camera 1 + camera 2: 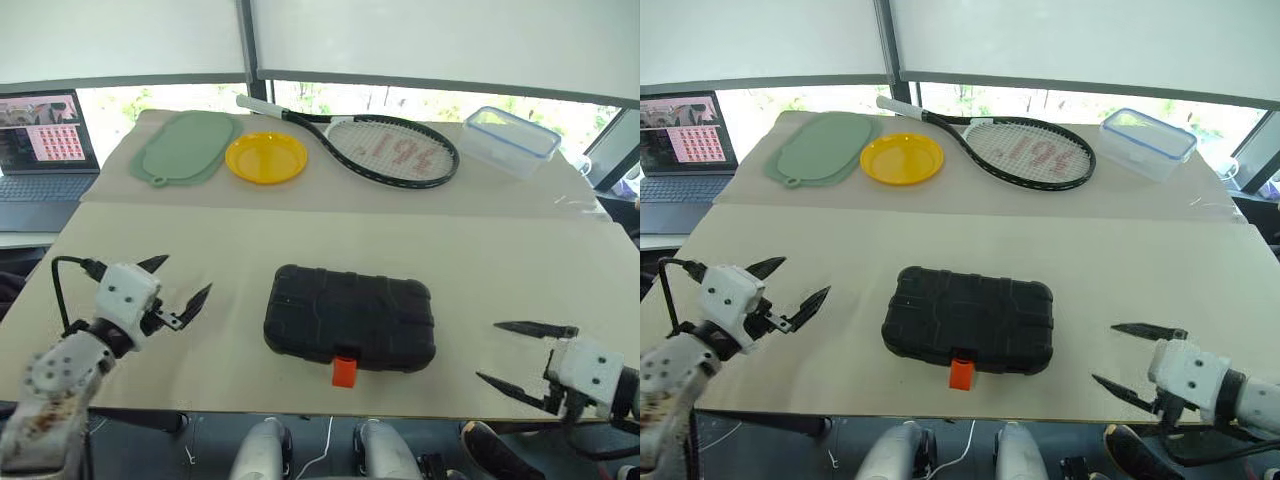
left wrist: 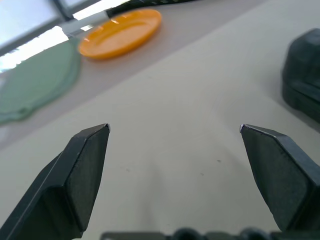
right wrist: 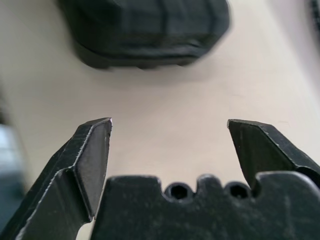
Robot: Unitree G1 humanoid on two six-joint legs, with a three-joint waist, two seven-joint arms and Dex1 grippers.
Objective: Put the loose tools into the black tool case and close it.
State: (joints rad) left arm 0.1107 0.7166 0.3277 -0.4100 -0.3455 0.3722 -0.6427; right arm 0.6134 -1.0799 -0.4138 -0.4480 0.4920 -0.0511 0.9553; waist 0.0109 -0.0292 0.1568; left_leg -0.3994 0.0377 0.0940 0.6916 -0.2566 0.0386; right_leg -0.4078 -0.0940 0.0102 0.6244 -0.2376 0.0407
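Observation:
The black tool case (image 1: 349, 316) lies shut on the beige table near its front edge, with its small orange latch (image 1: 344, 372) facing me. The loose tools are out of view. My left gripper (image 1: 182, 281) stands open to the left of the case, apart from it, with nothing between its fingers. My right gripper (image 1: 508, 352) is open too, empty, to the right of the case over the table's front right corner. An end of the case (image 2: 302, 82) shows in the left wrist view, and the case (image 3: 145, 30) lies ahead of the right gripper's fingers.
At the back of the table lie a green mat (image 1: 185, 146), a yellow plate (image 1: 266, 157), a tennis racket (image 1: 385, 145) and a clear container with a blue rim (image 1: 511, 140). A laptop (image 1: 45, 150) stands off the table's left side.

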